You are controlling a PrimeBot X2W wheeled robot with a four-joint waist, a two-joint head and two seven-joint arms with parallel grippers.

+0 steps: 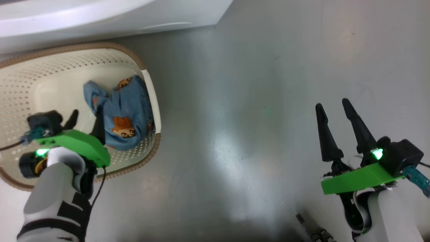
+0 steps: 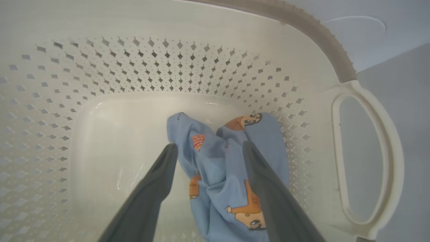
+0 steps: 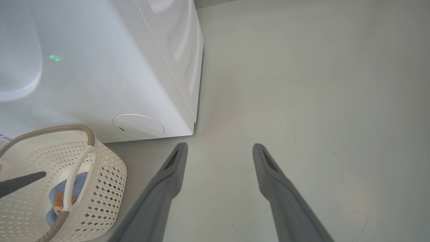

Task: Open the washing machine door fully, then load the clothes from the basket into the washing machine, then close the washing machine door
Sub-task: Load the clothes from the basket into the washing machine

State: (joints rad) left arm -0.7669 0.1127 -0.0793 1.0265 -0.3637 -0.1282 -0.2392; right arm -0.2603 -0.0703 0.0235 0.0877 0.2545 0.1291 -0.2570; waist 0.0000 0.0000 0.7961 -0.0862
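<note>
We see pale grey forearms banded in black, bright green wrist brackets with glowing lights, thin black cables, and grippers with long tapered dark fingers.

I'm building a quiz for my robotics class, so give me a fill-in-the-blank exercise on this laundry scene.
1. The blue clothes lie in the cream ____.
2. The left hand, one finger over the clothes, stands wide ____.
3. The right hand hangs over the bare grey ____.
Missing words: basket; open; floor.
</note>
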